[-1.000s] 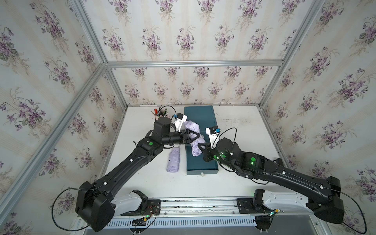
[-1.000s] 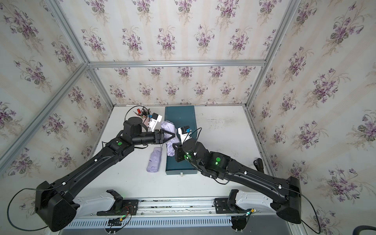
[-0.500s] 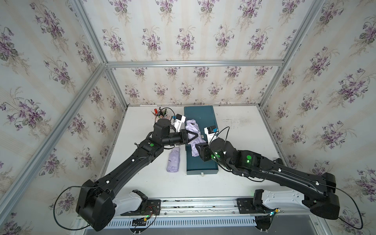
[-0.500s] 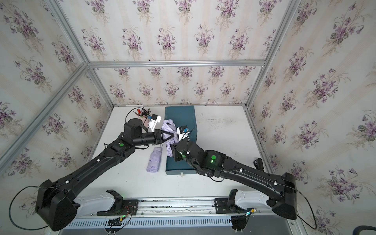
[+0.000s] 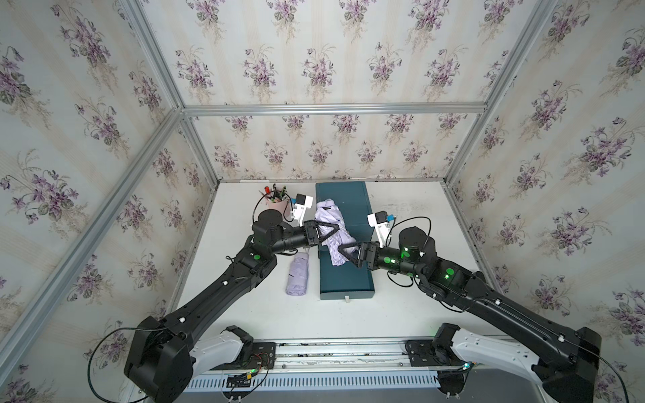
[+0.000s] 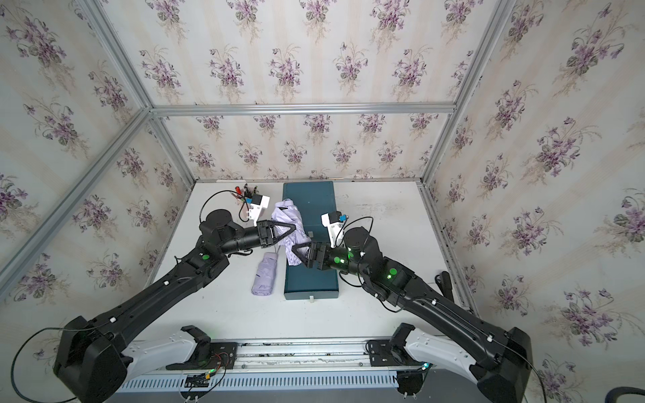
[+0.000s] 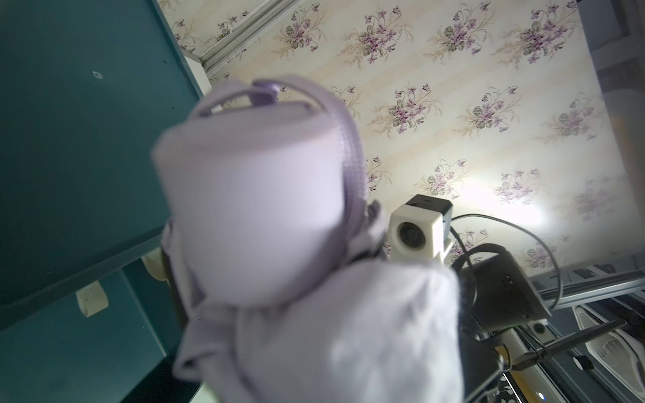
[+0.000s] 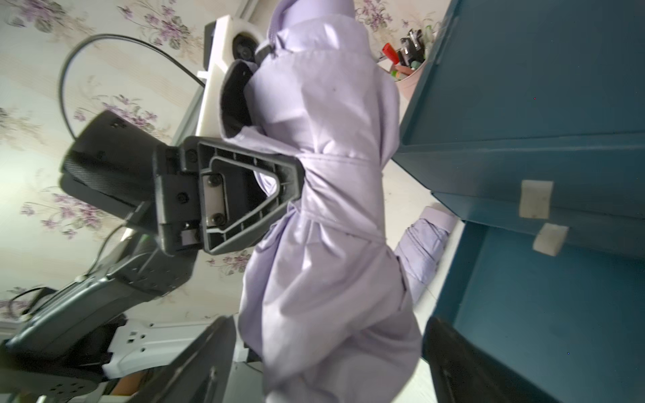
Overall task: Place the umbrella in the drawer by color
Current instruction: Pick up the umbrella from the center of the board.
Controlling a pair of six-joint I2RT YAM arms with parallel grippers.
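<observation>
Pens (image 5: 274,193) are standing in the pink cup (image 5: 276,206), far left. The left claw (image 5: 331,229) is clenching the lavender umbrella (image 5: 327,213) over the teal cabinet (image 5: 349,279), a grip showing plainest in the right wrist view. The right claw (image 5: 345,254) is gaping around the umbrella's near end.

The umbrella (image 5: 331,230) is plain pale lilac, with a darker lilac strap (image 7: 352,167). The drawer (image 5: 345,279) is dark teal with white tabs (image 8: 535,199). At its nine o'clock, a second umbrella (image 5: 297,275) is the same lilac. The desk (image 5: 244,300) is white and the cup (image 5: 277,206) pink. The arms (image 5: 223,289) are black, their cameras (image 5: 303,204) white. The walls (image 5: 331,52) are cream-striped with purple violet sprigs.
</observation>
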